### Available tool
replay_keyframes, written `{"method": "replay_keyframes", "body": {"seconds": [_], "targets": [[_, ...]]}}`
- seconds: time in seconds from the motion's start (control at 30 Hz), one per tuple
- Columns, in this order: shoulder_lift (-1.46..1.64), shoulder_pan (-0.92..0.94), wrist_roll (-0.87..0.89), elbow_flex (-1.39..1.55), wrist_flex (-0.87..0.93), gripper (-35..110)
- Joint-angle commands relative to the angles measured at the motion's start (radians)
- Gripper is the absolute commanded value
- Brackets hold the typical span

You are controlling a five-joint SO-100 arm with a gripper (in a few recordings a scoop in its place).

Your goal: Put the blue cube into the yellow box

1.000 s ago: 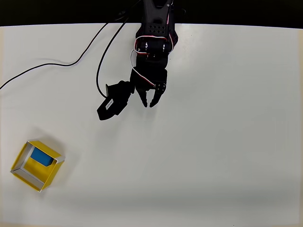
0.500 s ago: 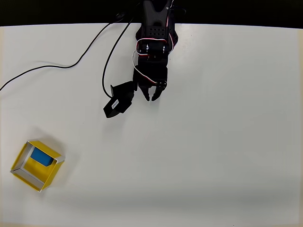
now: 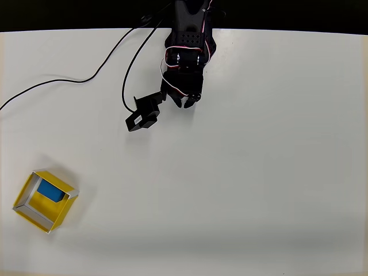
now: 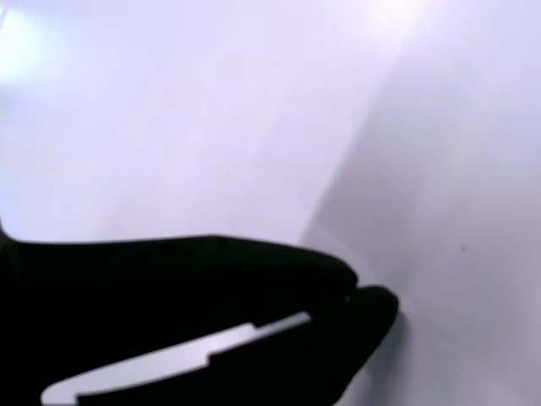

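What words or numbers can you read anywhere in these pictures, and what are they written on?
None can be read. A small pale label sits on the black camera block beside the gripper in the overhead view, but it is too small to read. The blue cube, the yellow box and the white table carry no writing.

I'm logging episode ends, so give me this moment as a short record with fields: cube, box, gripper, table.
cube: blue cube lies inside the box, toward its upper wall
box: yellow box, open top, lower left of the overhead view, rotated
gripper: gripper near the top centre, far from the box, fingers together, holding nothing
table: white table; a black cable runs across its upper left
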Motion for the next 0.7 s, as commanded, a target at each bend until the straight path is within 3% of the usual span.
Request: {"method": "replay_keyframes", "body": {"seconds": [0.0, 0.67], "targets": [[0.028, 0.002, -0.005, 0.026, 0.002, 0], [0.026, 0.003, -0.012, 0.026, 0.002, 1]]}}
